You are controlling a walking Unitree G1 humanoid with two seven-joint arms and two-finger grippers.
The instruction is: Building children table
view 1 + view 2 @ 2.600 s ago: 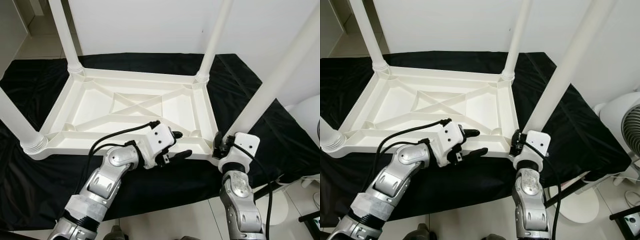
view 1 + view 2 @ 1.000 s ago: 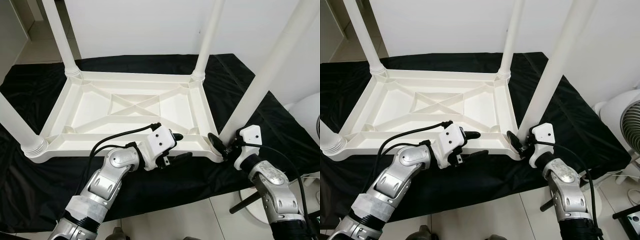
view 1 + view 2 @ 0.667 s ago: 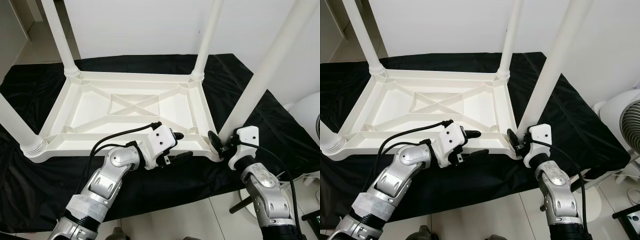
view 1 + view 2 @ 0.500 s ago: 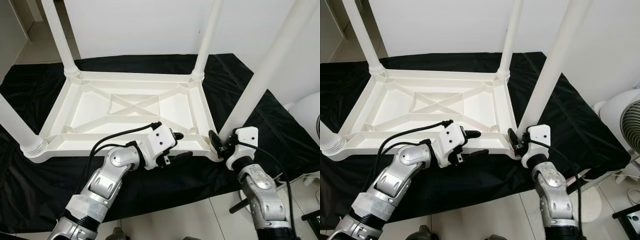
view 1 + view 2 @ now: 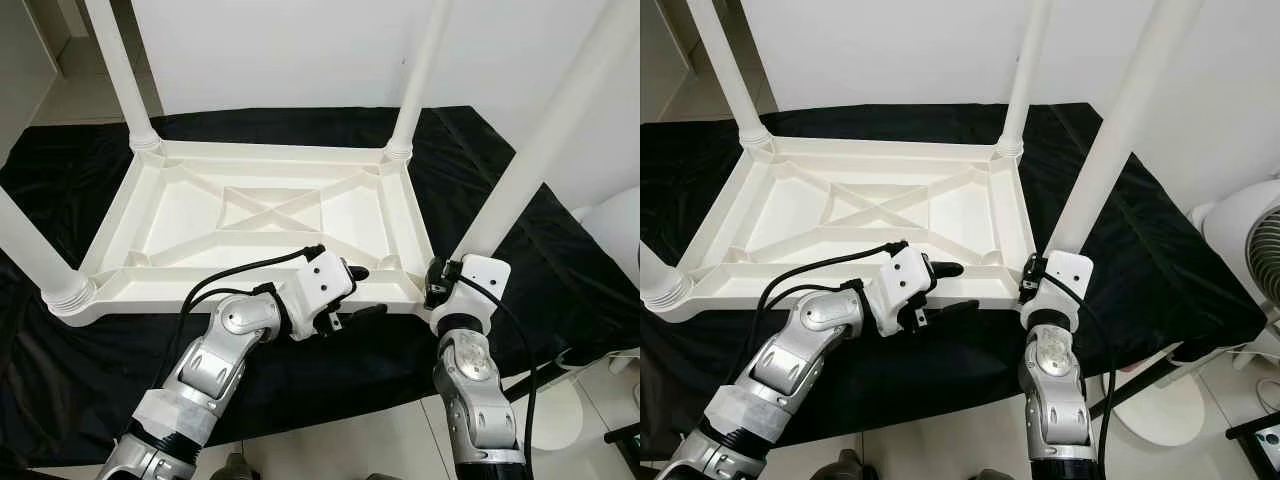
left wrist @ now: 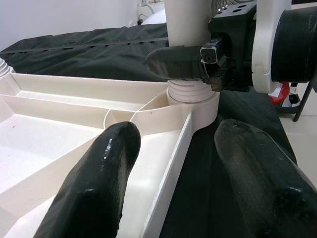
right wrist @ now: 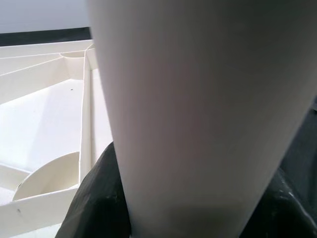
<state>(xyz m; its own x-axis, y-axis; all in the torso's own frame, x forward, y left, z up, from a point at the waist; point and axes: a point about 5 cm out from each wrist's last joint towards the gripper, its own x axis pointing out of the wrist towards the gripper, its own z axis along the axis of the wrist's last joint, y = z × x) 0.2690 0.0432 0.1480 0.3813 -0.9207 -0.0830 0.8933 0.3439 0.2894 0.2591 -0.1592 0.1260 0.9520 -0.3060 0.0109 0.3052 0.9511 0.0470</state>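
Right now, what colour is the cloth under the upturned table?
Black cloth under the white table; clearest in the left eye view.

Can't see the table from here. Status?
Right hand shut on near-right leg at its base. Left hand open astride the upturned tabletop near rim. All four legs standing in their sockets. Nothing in the way.

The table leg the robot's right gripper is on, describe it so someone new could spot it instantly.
An upturned white table top lies on black cloth with four legs pointing up. At its near right corner stands the leg in question, the only one with the right gripper closed around its base.
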